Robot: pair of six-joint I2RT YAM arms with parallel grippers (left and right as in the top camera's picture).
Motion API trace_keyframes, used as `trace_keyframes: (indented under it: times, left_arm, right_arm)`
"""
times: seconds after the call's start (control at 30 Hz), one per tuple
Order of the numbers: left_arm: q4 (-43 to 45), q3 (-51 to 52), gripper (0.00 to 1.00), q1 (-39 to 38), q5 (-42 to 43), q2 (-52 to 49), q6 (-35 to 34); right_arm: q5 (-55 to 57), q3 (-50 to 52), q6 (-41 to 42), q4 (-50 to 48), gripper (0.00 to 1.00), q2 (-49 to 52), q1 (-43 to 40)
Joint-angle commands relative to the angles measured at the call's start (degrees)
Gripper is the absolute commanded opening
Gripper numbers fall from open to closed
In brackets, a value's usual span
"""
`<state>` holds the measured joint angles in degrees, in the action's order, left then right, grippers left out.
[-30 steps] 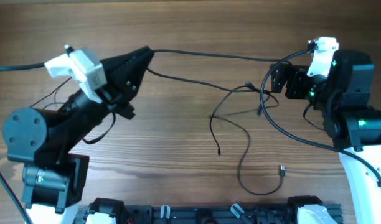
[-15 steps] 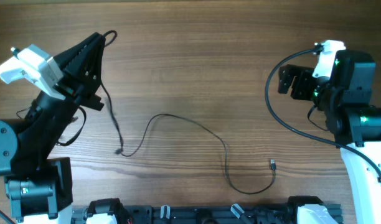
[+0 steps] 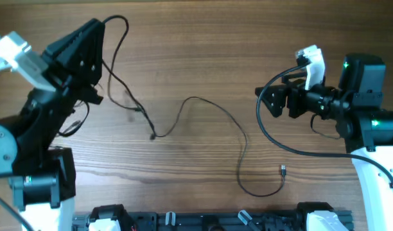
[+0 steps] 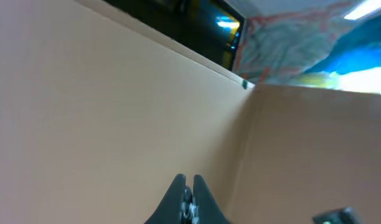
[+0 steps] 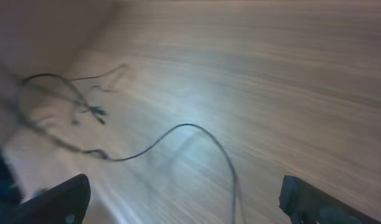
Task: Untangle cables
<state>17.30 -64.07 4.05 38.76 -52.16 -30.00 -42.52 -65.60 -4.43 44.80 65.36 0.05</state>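
Observation:
My left gripper (image 3: 100, 25) is raised at the far left, shut on a thin black cable (image 3: 121, 38) that loops off its tip and hangs down toward the table. In the left wrist view the left gripper (image 4: 188, 181) shows its jaws pressed together. A long cable (image 3: 212, 109) curves across the middle of the table to a plug (image 3: 282, 170) at the front right. My right gripper (image 3: 264, 101) hovers open right of this cable. The right wrist view shows the right gripper (image 5: 184, 183) wide apart above the long cable (image 5: 197, 129), with the hanging cords (image 5: 53, 81) far left.
The wooden table (image 3: 196, 58) runs across the whole overhead view. Thick black arm wiring (image 3: 280, 144) sweeps below the right arm. A black rail (image 3: 209, 221) lines the front edge. The left wrist camera faces a beige wall (image 4: 116, 112).
The left arm pulled its cable left and up, dragging the tangle along. The long cable now lies stretched out in the middle. The right gripper has swung left over the table.

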Motion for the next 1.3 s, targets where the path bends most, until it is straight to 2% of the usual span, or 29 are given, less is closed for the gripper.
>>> trace_keyframes:
  times: [0.0,0.1,0.2,0.33,0.4,0.5,0.63,0.77,1.03,1.07,1.1,1.13,1.17,1.27]
  left_arm:
    - [3.3,-0.8,0.04,-6.2,2.8,-3.2,-5.4]
    - [8.7,-0.8,0.04,-14.1,2.8,-6.6,-5.4]
    - [16.7,-0.8,0.04,-21.8,2.8,-11.3,-5.4]
    - [25.9,-0.8,0.04,-27.7,1.6,-14.8,-5.4]
    - [26.1,-0.8,0.04,-29.3,-0.3,-15.5,-5.3]
    - [26.0,-0.8,0.04,-30.5,-1.2,-15.7,-4.7]
    - [26.0,-0.8,0.04,-30.5,-1.3,-17.0,-4.8]
    - [27.2,-0.8,0.04,-32.9,-1.3,-17.3,-5.0]
    - [30.0,-0.8,0.04,-34.3,-2.0,-17.3,-5.0]
    - [30.6,-0.8,0.04,-34.3,-2.0,-17.3,-5.0]
    - [31.2,-0.8,0.04,-34.3,-2.1,-17.3,-5.0]
    - [31.7,-0.8,0.04,-34.3,-2.7,-17.2,-5.0]
    - [31.8,-0.8,0.04,-34.2,-2.8,-17.2,-5.0]
    - [31.8,-0.8,0.04,-32.1,-2.8,-16.8,-5.0]
  right_arm:
    - [-11.0,0.5,-1.4,-0.5,1.00,0.1,0.0]
    - [-12.1,0.5,1.9,-0.6,1.00,0.1,0.2]
    - [-12.6,0.5,1.8,-0.6,1.00,0.1,1.1]
    - [-15.4,0.5,9.5,-0.2,1.00,2.7,1.4]
    - [-20.0,0.5,9.9,0.4,1.00,4.5,2.8]
    - [-20.1,0.5,13.9,0.5,1.00,6.8,6.5]
    - [-20.0,0.5,15.1,0.5,1.00,7.8,12.4]
    - [-14.0,0.5,18.6,-0.1,1.00,8.4,16.8]
    - [-13.7,0.5,19.7,-1.7,1.00,12.0,22.5]
    - [-13.1,0.5,20.1,-1.9,0.93,12.9,22.9]
    - [-11.2,0.5,21.2,-1.9,0.69,13.9,23.3]
    - [-8.9,0.5,21.3,-1.7,0.27,15.1,23.6]
    - [-6.8,0.5,21.7,-1.6,0.05,15.6,23.6]
    - [4.9,0.5,24.1,0.1,0.04,15.8,23.5]
